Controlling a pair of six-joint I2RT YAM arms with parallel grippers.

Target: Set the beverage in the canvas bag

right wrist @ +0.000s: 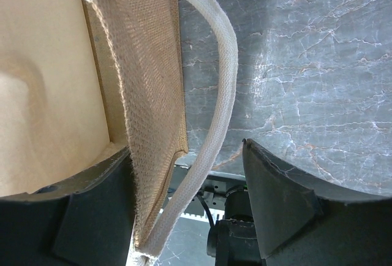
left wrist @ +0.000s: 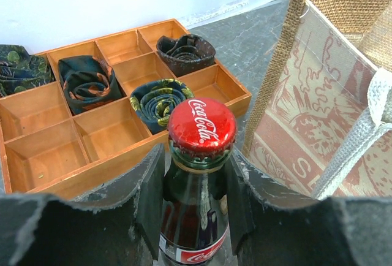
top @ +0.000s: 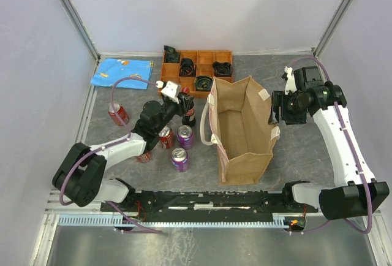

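A glass Coca-Cola bottle (top: pixel 187 109) with a red cap stands left of the canvas bag (top: pixel 245 149). The bag is tan, upright and open at the top, with whitish handles. My left gripper (top: pixel 179 102) is shut on the bottle; in the left wrist view its pads (left wrist: pixel 153 186) press both sides of the bottle (left wrist: pixel 202 128) below the cap. The bag's red-printed side (left wrist: pixel 306 113) is just to the right. My right gripper (top: pixel 275 114) is open and straddles the bag's right wall (right wrist: pixel 147 64) and handle (right wrist: pixel 223 64). One finger is inside the bag, the other outside.
Three red cans (top: pixel 117 114) (top: pixel 165 136) and two purple cans (top: pixel 185 136) (top: pixel 179 159) stand left of the bag, by the left arm. An orange compartment tray (top: pixel 205 57) with rolled ties sits at the back, also in the left wrist view (left wrist: pixel 110 168). A blue cloth (top: pixel 122 72) lies back left.
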